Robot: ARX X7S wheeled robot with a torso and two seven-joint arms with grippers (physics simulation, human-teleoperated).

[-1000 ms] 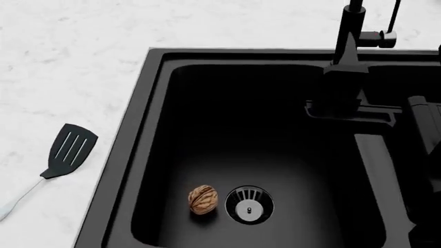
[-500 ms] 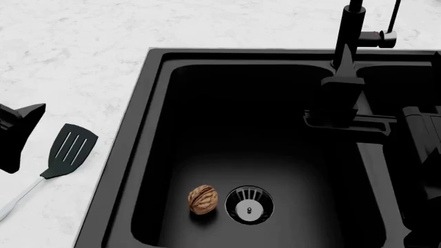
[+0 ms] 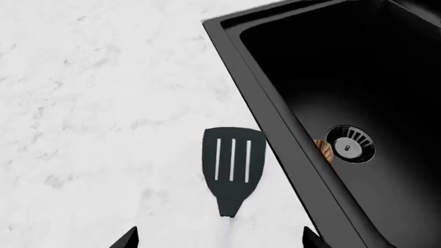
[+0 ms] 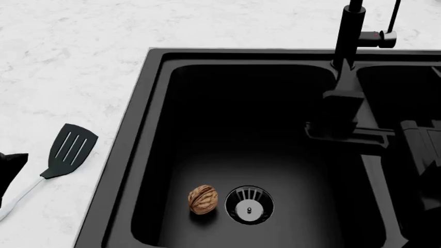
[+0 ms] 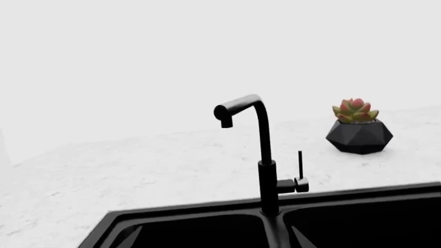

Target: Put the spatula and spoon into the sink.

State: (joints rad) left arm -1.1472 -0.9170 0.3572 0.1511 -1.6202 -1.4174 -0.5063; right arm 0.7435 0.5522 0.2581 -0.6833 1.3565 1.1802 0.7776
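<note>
In the left wrist view, the spatula (image 3: 233,168) lies flat on the white counter (image 3: 103,103), just beside the sink (image 3: 276,111) rim, its slotted head pointing away from the camera. The left gripper (image 3: 219,238) shows only as two dark fingertips spread wide, one either side of the handle's line, pinching nothing. To take it cleanly, I judge the jaws should come down centred on the neck or thin handle and close across it, not on the wide head. The drain strainer (image 3: 350,145) sits in the basin, with a sliver of a brown nut (image 3: 324,150) beside it.

In the head view, the spatula (image 4: 67,151) rests on the counter left of the sink (image 4: 148,82), handle trailing toward the frame's lower left. A dark piece of the left arm (image 4: 8,168) shows at the left edge. The near basin holds only a walnut (image 4: 202,199) and the strainer (image 4: 249,205). No spoon is in view.

The right wrist view shows the faucet (image 5: 262,155) and a potted succulent (image 5: 358,126); the right gripper shows as two dark fingertips at the bottom edge, spread apart.
</note>
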